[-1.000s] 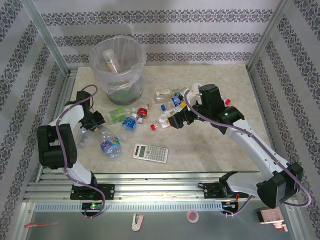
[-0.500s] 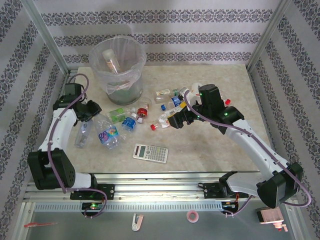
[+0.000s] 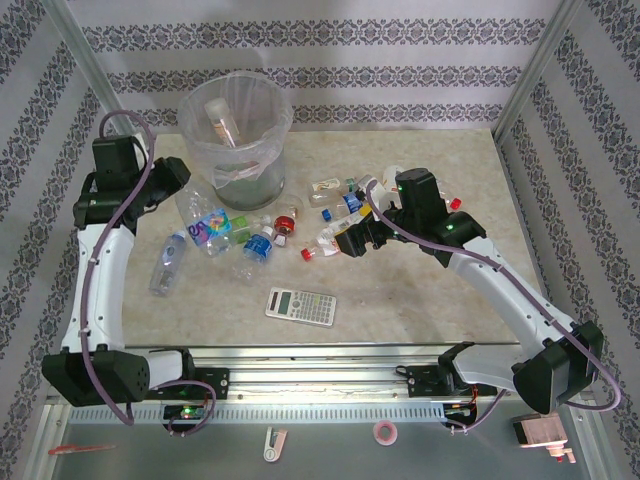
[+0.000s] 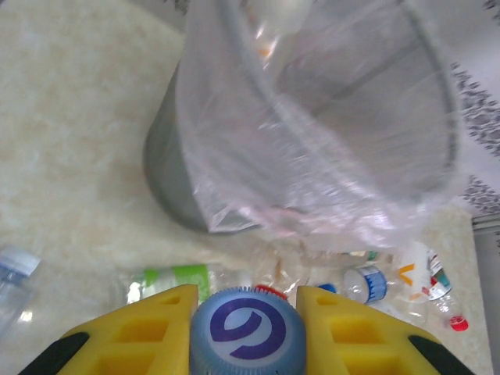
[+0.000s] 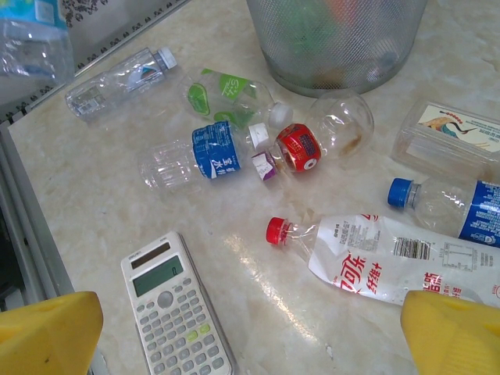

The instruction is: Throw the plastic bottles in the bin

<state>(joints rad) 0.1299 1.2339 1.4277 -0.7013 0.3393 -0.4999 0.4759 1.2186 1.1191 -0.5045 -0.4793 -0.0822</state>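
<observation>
My left claw [image 4: 248, 312] is pinching a clear bottle [image 3: 207, 222] by its blue cap [image 4: 248, 332], with one yellow finger [image 4: 148, 332] pressed to each side of the cap. From above, the bottle hangs from the claw, off the table [image 3: 420, 300], just left of the bin [image 3: 255, 175] near the far left corner. Its purple-and-blue label faces up. The bin's bag-lined rim stands close ahead of my left wrist camera, and one pale bottle [image 3: 222, 118] already lies inside.

My right claw [image 5: 250, 336] is spread wide and holds nothing. It hovers over the middle of the table above a white-labelled bottle with a red cap [image 5: 391, 258].

The other bottles lie on their sides in front of the bin:
- a green-labelled one [image 5: 226, 92]
- a blue-labelled one [image 5: 195, 156]
- a round one with a red label [image 5: 324, 133], touching the bin's foot
- a blue-capped one [image 5: 445, 207] towards the right
- a plain clear one [image 3: 167, 265] towards the left edge

A grey calculator [image 5: 176, 312] lies flat nearer the front edge, apart from the bottles.
</observation>
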